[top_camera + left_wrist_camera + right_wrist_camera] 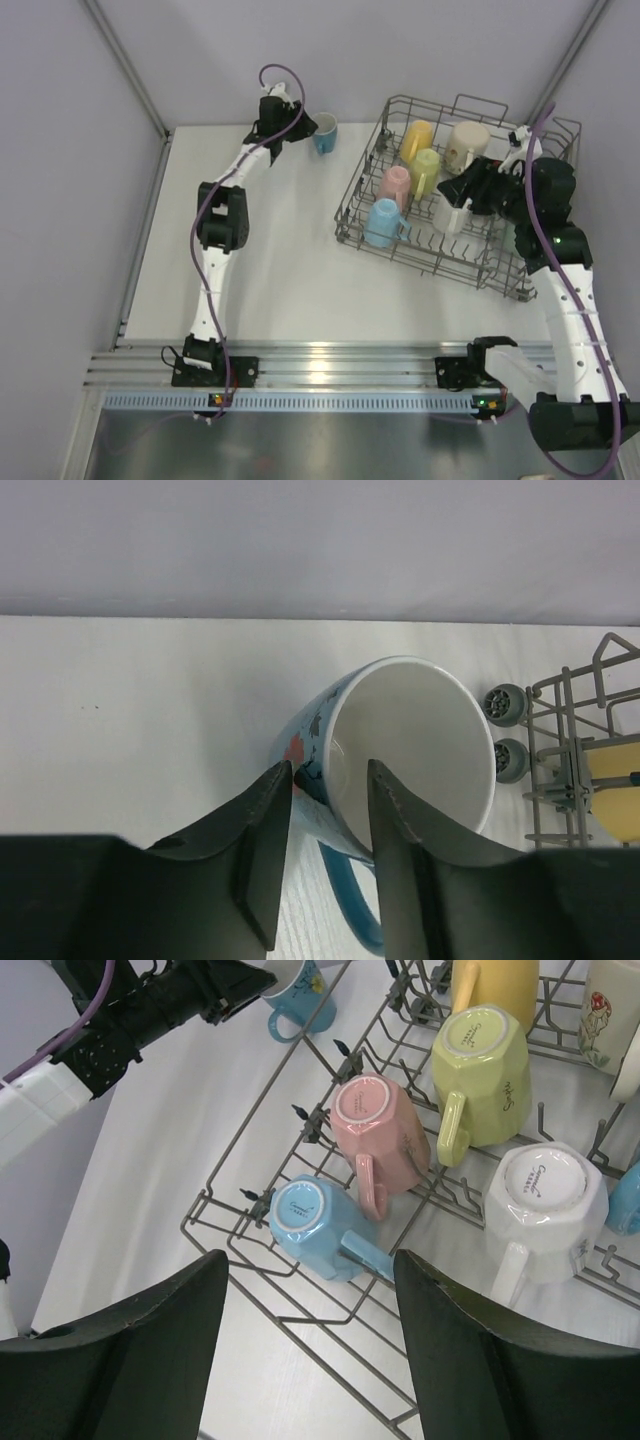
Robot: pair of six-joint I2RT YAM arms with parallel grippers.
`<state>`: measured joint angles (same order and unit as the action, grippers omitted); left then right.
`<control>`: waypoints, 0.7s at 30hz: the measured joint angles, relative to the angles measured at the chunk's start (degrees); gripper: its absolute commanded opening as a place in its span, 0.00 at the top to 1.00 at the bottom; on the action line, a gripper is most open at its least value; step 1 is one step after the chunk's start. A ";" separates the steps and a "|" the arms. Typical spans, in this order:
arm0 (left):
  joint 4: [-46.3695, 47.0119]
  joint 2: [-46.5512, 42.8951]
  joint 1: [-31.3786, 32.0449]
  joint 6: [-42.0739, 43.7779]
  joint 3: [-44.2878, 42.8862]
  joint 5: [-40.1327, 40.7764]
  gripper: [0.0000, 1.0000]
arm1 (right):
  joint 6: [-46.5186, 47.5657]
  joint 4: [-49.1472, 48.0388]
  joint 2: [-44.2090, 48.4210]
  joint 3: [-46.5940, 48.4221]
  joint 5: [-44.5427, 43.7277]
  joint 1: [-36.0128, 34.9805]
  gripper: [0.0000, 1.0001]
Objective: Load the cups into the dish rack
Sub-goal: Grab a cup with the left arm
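Observation:
A blue patterned mug stands upright on the white table at the back, left of the dish rack. My left gripper straddles the mug's near wall, one finger outside and one inside the white interior. The jaws are open, the gap wider than the wall. The handle shows below between the fingers. In the rack lie yellow, cream, lime, pink, light blue and white cups. My right gripper hangs open above the middle of the rack, holding nothing.
The rack's wire rim and upright tines rise under my right gripper. Its small wheels show just right of the blue mug. Purple walls close the table's back and left sides. A metal rail runs along the near edge.

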<state>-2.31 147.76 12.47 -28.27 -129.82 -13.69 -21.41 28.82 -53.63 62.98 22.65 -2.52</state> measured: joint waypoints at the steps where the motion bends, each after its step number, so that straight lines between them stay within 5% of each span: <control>1: 0.44 -0.11 -0.04 0.20 0.20 -0.46 0.66 | 0.13 -0.02 -0.11 0.00 0.00 0.00 0.32; 7: 0.55 -1.62 -0.83 0.55 5.25 -2.56 1.00 | 0.35 -0.07 -0.81 0.02 0.17 -0.35 0.30; 15: 3.23 -4.48 -3.43 -4.70 14.36 -9.94 1.00 | 0.33 -0.11 -0.87 0.00 0.24 -0.87 0.29; 21: 8.46 -13.09 -4.81 -9.16 29.75 -16.00 1.00 | 0.02 -0.50 -1.14 -0.70 0.35 -2.84 0.27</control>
<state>6.15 134.67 7.66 -37.43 -100.07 -29.69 -21.39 28.32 -54.76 62.28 23.00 -5.37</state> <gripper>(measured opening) 0.139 0.727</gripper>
